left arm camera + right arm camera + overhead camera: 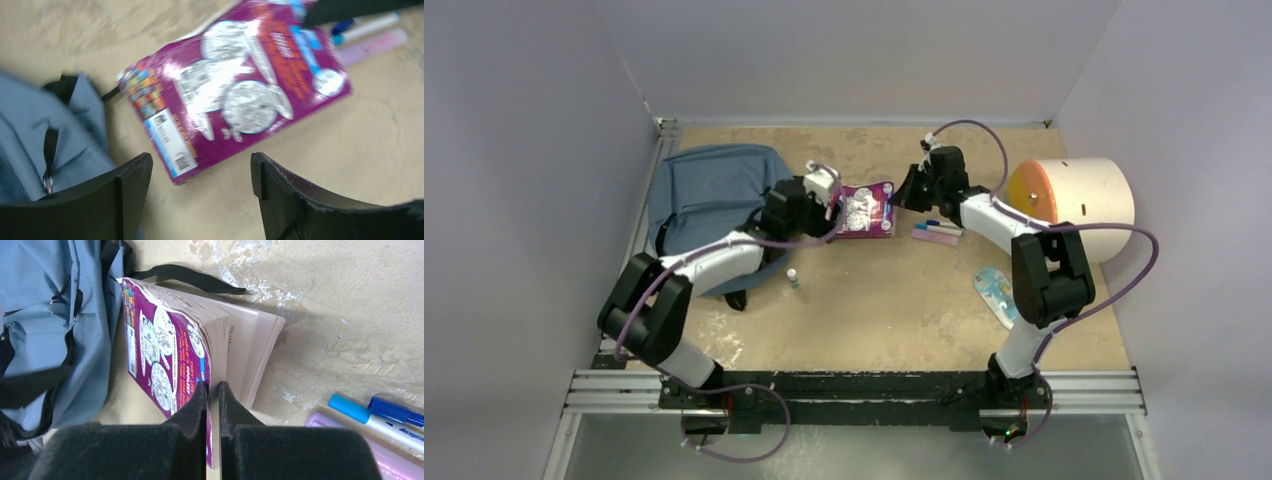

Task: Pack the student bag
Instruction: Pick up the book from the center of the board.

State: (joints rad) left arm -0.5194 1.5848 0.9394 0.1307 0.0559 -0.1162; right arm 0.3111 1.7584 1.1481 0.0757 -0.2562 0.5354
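The student bag [709, 190] is being carried at the rear left of the desk [894, 320]. Just to its right a book [867, 210] is being propped, its right edge being pinched by the right tool [212, 387] and its left end being overhung by the left tool [200, 167]. Right of the book, pens [939, 226] are being borne just behind a flat case [936, 236]. A cylinder [1079, 195] is being carried at the far right, with a packet [997, 296] in front of it. A small bottle [793, 279] is being borne in front of the student bag.

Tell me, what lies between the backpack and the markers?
The purple book lies between the backpack and the markers, as the top view shows. The right pincer is shut on its cover.
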